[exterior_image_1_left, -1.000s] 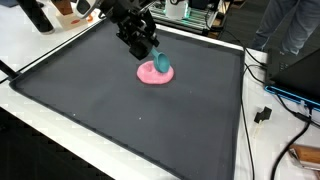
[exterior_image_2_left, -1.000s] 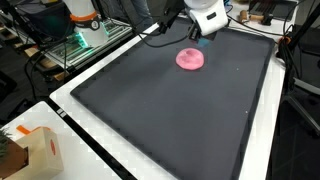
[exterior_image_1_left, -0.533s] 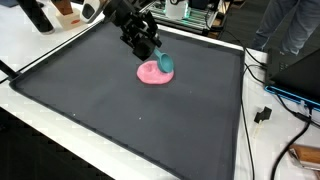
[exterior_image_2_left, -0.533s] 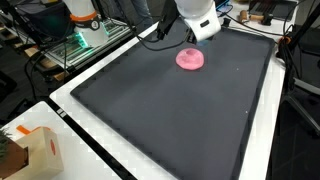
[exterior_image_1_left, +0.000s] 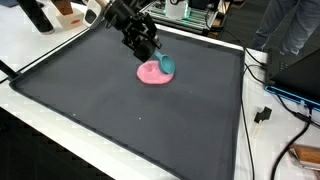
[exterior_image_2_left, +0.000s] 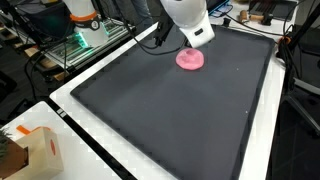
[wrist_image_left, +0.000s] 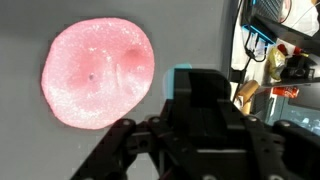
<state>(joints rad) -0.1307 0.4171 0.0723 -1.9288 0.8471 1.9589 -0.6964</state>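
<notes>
A round pink piece of dough (exterior_image_1_left: 150, 73) lies flat on the black mat (exterior_image_1_left: 130, 120) toward its far side, also seen as the dough (exterior_image_2_left: 190, 60) and the dough (wrist_image_left: 98, 72) at upper left in the wrist view. My gripper (exterior_image_1_left: 160, 62) hangs over the dough's edge, shut on a small teal object (exterior_image_1_left: 166, 68). In the wrist view only a teal sliver of the object (wrist_image_left: 182, 80) shows beside the black gripper (wrist_image_left: 205, 88). In an exterior view the gripper (exterior_image_2_left: 194, 46) hides the teal object.
The mat lies on a white table (exterior_image_1_left: 40, 110). Cables and a plug (exterior_image_1_left: 264, 113) lie beside the mat, and a person (exterior_image_1_left: 290, 30) stands behind. A cardboard box (exterior_image_2_left: 27, 150) sits at a near corner. Racks with equipment (exterior_image_2_left: 85, 35) stand behind the table.
The gripper, with the teal object, has shifted a little across the pink dough toward its edge and turned slightly. The dough has stayed in place.
</notes>
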